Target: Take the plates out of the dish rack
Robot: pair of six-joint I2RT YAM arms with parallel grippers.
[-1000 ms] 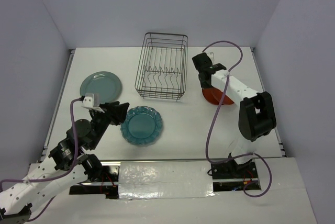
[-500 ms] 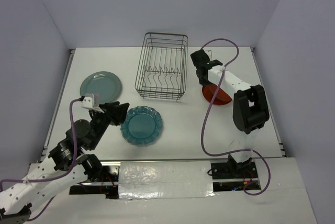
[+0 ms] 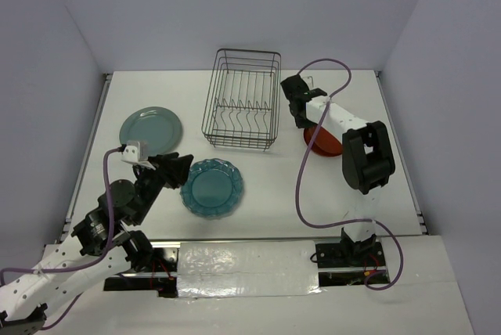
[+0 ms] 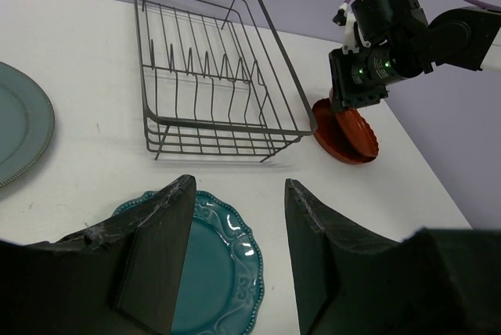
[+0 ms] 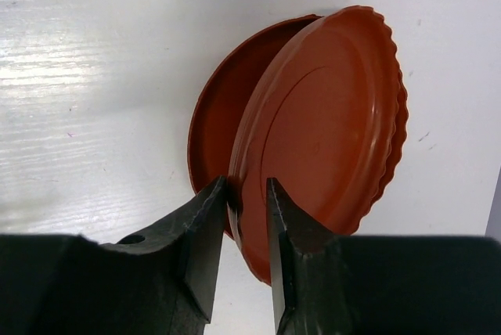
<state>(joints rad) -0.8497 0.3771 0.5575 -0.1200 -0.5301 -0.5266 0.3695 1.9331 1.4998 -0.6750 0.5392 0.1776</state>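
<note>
Right wrist: right pincer (image 5: 246, 194) releases glossy scalloped orange-red plate (image 5: 329, 131).

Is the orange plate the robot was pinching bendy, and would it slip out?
Probably stiff: the orange plate holds its round shape though the right gripper pinched only its rim. It looks smooth, so such a small grip might slip. Tilted over the second orange plate, it would likely drop onto that one rather than roll away.
</note>
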